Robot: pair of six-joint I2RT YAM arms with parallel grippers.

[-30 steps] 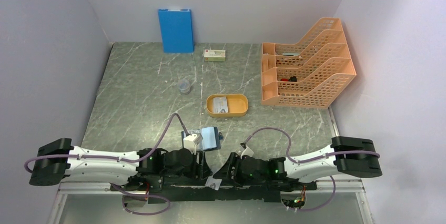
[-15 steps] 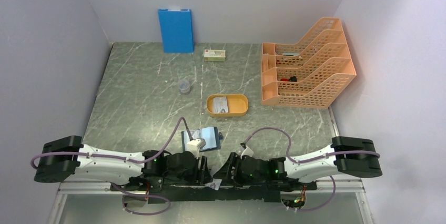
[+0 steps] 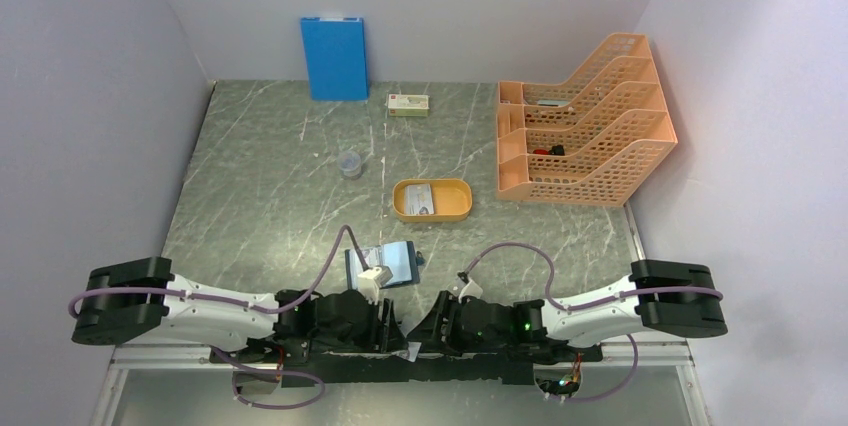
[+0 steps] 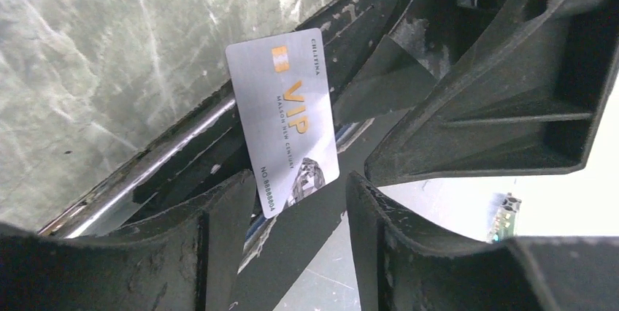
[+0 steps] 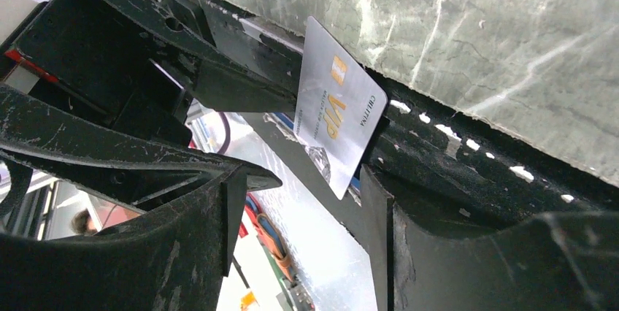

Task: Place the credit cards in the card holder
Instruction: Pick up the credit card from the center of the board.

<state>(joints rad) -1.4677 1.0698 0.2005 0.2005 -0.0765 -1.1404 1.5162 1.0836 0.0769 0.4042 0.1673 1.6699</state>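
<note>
Around the tray (image 3: 455, 198), open table (image 3: 260, 216) lies at 8 and 9 o'clock. The rack (image 3: 590, 171) blocks 2 o'clock, the cup (image 3: 349, 163) stands at 10, the holder (image 3: 402, 261) at 7. At 6, black arm parts (image 4: 496, 106) crowd the card (image 4: 285, 117).

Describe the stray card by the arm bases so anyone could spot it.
Find the table's near edge, where both arms are bolted. Between their bases a silver card lies on the black strip. Its gold VIP lettering stands out among dark parts.

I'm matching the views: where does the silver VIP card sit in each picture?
Top external: VIP card, bottom centre, a small pale patch.
Left wrist: card, centre, slightly tilted.
Right wrist: card, centre, tilted.
Shared landmark: the black edge strip it lies across.
</note>
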